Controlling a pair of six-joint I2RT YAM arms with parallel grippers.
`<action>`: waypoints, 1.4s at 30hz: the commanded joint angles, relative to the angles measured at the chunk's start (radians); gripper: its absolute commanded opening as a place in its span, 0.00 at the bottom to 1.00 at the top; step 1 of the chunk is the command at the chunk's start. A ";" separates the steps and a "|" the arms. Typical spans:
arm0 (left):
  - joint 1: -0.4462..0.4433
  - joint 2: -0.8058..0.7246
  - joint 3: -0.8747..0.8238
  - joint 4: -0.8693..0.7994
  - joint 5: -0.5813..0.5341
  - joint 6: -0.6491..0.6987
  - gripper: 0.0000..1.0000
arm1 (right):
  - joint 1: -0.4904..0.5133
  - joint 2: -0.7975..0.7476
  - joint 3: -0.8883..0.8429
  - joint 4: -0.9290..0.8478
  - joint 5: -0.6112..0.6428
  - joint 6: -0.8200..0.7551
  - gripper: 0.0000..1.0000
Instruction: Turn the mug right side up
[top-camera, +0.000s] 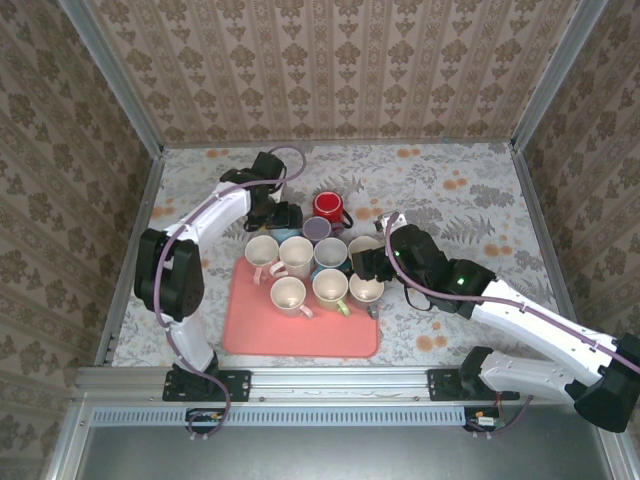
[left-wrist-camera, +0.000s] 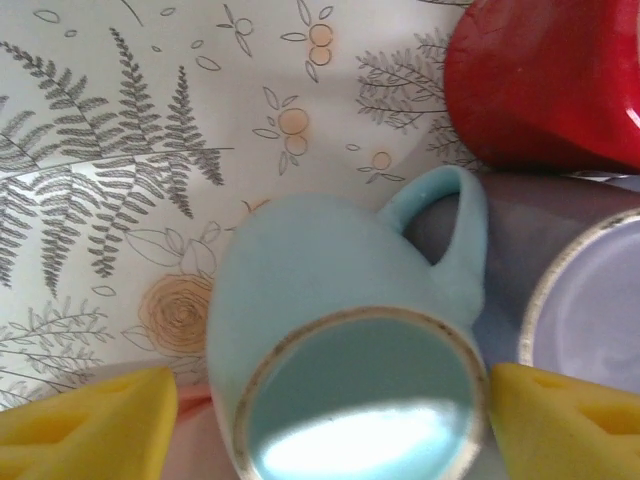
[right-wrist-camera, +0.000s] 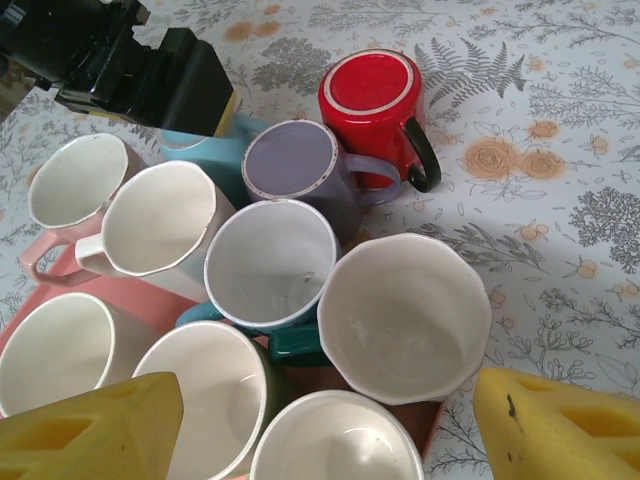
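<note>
A light blue mug (left-wrist-camera: 330, 270) stands bottom up, its ringed base (left-wrist-camera: 360, 400) facing the left wrist camera and its handle (left-wrist-camera: 450, 215) pointing away. My left gripper (left-wrist-camera: 330, 410) is open around it. The right yellow pad (left-wrist-camera: 560, 420) touches the mug's side, while the left pad (left-wrist-camera: 90, 425) stands a little off it. In the right wrist view the same mug (right-wrist-camera: 200, 150) peeks out under the black left gripper (right-wrist-camera: 150, 75). My right gripper (right-wrist-camera: 330, 420) hovers open over upright mugs, holding nothing.
A red mug (top-camera: 328, 207) and a purple mug (top-camera: 318, 228) sit bottom up just right of the left gripper (top-camera: 280, 215). Several upright cream mugs crowd the pink tray (top-camera: 300, 335). The right gripper (top-camera: 365, 265) hangs over the tray's right end.
</note>
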 joint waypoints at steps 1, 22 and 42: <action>0.032 0.016 -0.014 -0.011 -0.030 0.013 0.71 | -0.004 0.007 -0.017 0.020 -0.007 0.017 0.78; 0.097 0.089 0.047 0.006 -0.052 0.043 0.84 | -0.007 0.038 -0.008 0.029 -0.004 0.016 0.79; 0.109 0.111 0.110 0.000 -0.079 0.128 0.48 | -0.007 0.035 0.015 0.009 -0.008 -0.006 0.78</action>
